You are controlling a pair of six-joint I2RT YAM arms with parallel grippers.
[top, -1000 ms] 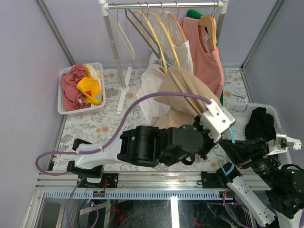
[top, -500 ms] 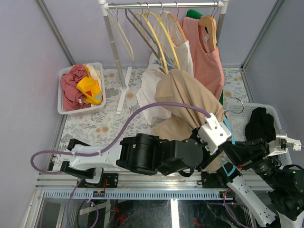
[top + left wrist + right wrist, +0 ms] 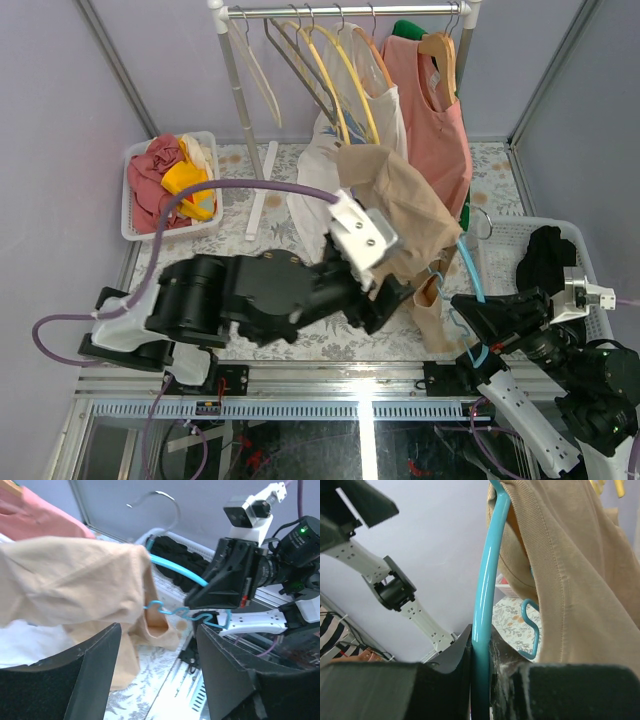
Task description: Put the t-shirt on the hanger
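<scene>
The plain tan soft-fabric t-shirt (image 3: pixel 400 205) was draped over the upper end of the thin light-blue plastic hanger (image 3: pixel 467 268), which stood tilted above the floral-patterned table (image 3: pixel 230 260) with its silver metal hook (image 3: pixel 156 493) pointing up. The right pincer (image 3: pixel 481 635) was clamped on the hanger's lower blue arm, carrying both. The left pincer (image 3: pixel 159 630) sat just beside the cloth with its jaws apart and nothing between them. Judged from this, the job looked about halfway: 1 shoulder of the hanger appeared to be inside the fabric, while the arm running down to the right pincer and the wavy lower bar (image 3: pixel 185 612) were bare. That second shoulder apparently remained to be dressed and the cloth straightened.
</scene>
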